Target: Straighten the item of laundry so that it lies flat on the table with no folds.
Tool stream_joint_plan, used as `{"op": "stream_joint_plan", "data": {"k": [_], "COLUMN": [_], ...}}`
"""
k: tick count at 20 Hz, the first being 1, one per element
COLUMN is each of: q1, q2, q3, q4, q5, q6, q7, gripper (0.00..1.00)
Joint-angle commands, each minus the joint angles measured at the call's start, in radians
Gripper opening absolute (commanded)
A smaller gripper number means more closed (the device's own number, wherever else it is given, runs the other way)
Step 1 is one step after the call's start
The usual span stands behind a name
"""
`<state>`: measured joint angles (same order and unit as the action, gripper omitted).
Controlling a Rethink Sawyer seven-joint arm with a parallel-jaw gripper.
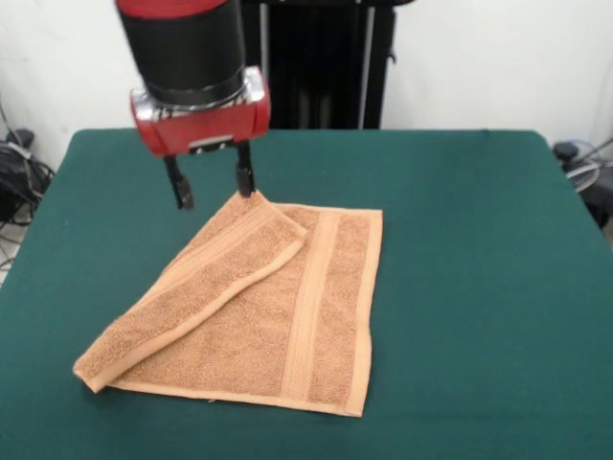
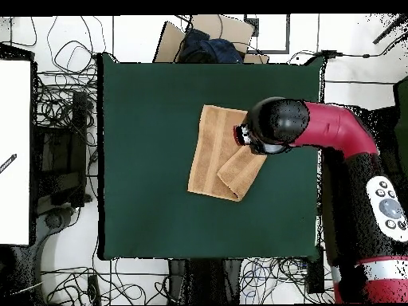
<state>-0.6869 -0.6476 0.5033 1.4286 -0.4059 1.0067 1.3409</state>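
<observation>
The peach-orange towel point(image 1: 297, 316) lies on the dark green table point(image 1: 469, 249), left of centre in the front view. One side is folded over diagonally into a thick flap point(image 1: 206, 283), whose corner points at the gripper. My gripper point(image 1: 213, 189) hangs well above the towel. It is open and empty, and in the front view one fingertip point(image 1: 246, 184) shows at the corner's tip and the other off the towel to the left. In the overhead view the towel point(image 2: 211, 151) lies on the table point(image 2: 143, 159), and the red arm point(image 2: 335, 131) covers its right edge and hides the gripper.
The black pedestal point(image 1: 321, 67) stands behind the table's far edge. Tangled cables point(image 2: 64, 111) and boxes point(image 2: 207, 44) surround the table on the floor. A white surface point(image 2: 16, 151) lies at the overhead view's left.
</observation>
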Motion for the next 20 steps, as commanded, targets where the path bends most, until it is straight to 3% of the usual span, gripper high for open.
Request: {"op": "stream_joint_plan", "data": {"k": [1, 20], "q1": [0.024, 0.111], "q2": [-0.077, 0.017], "q3": [-0.002, -0.069], "q4": [0.243, 0.285], "q5": [-0.014, -0.006], "q6": [-0.153, -0.336], "q7": [0.069, 0.173], "gripper": [1.0, 1.0]}}
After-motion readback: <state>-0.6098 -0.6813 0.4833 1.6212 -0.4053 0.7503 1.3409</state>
